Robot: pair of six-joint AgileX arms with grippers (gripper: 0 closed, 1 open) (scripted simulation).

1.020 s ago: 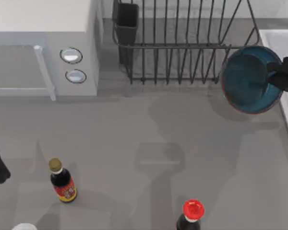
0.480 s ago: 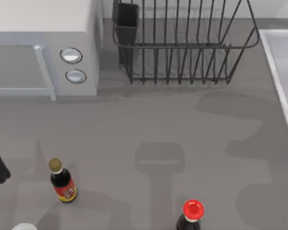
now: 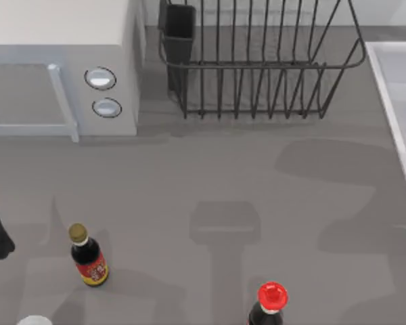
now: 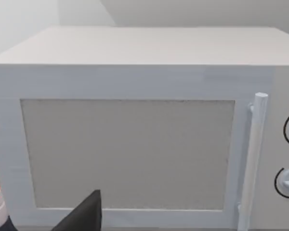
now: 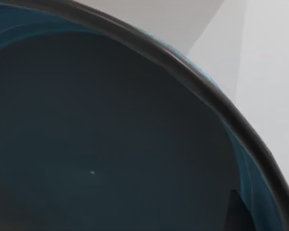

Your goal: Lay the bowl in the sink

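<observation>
Right wrist view: bowl (image 5: pixel 111 144) close under right arm's fingers, grip state unreadable. Sink (image 3: pixel 399 88) at table's right. Release judged pending. Left arm parked.

Grey table (image 3: pixel 257 176) (soft shadows); pale wall (image 4: pixel 183 12) behind.

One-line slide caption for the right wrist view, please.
Close-up from the right wrist: the blue-teal bowl with its dark rim, seen against the pale sink wall behind it.
</observation>
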